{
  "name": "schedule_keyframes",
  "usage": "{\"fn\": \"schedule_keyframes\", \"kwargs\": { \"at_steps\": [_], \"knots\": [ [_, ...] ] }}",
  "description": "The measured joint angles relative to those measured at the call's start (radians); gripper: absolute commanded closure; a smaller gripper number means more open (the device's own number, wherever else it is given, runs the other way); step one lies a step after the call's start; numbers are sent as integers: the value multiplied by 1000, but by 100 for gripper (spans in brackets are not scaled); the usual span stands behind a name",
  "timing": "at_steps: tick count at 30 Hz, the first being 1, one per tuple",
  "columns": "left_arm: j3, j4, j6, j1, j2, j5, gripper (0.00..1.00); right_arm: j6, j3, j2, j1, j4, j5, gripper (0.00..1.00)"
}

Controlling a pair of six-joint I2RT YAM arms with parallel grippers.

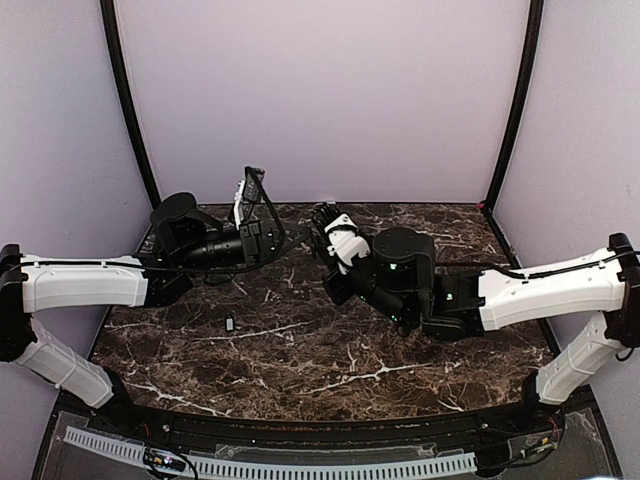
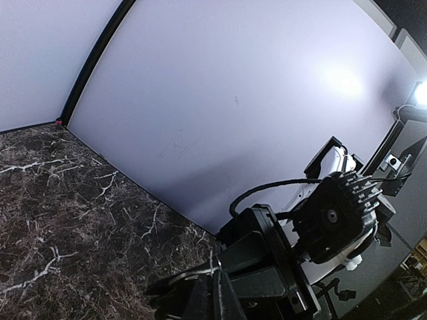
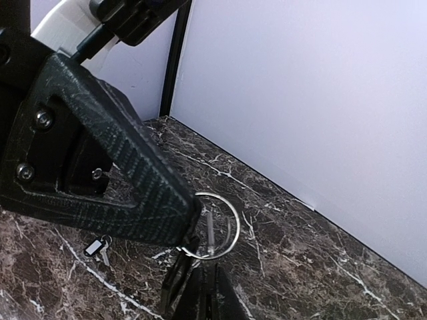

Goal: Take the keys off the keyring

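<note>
The keyring [image 3: 230, 217] is a thin silver loop held above the marble table between both grippers. My right gripper [image 3: 208, 283] is shut on its lower edge. My left gripper [image 2: 217, 290] is shut on a thin silver wire of the ring [image 2: 216, 263]; its textured black finger [image 3: 133, 180] covers the ring's left side. A dark key [image 3: 175, 280] hangs from the ring beside my right fingertips. Another small key [image 3: 99, 247] lies loose on the table; it also shows in the top view [image 1: 230, 323]. In the top view the left gripper [image 1: 298, 237] and right gripper [image 1: 320, 226] meet tip to tip.
The dark marble table [image 1: 320, 370] is walled by pale panels at the back and sides, with black corner posts [image 1: 130, 110]. The right arm's wrist [image 2: 337, 217] fills the space just ahead of my left gripper.
</note>
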Motion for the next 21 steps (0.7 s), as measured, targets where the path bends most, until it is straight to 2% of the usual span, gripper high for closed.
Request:
{"fn": "schedule_keyframes", "kwargs": {
  "at_steps": [15,21],
  "knots": [
    [0,-2,0,0,0,2,100,0,0,0,1,1,14,100],
    [0,-13,15,0,0,46,100,-1,0,-3,1,-7,5,100]
  ]
}}
